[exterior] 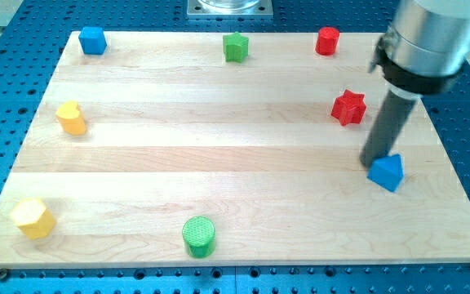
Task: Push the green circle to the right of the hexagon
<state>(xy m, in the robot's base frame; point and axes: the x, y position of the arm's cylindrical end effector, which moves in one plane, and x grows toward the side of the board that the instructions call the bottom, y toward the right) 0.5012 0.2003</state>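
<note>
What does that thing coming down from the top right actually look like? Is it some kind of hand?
No hand. It is a thick silver-grey cylinder with a black collar beneath, narrowing to a straight dark rod. My tip is the rod's plain blunt end, no fingers. No cables or markings show.

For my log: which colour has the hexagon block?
Yellow: the hexagon lies at the camera view's bottom left.

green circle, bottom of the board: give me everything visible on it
The green circle is a short, upright cylinder, matte green, plastic-looking, with fine ridges across its flat top. It stands on the wooden board near the view's bottom edge, slightly left of centre, touching nothing else. The yellow hexagon lies well off to its left. My tip is far away at the view's right, beside a blue block.
</note>
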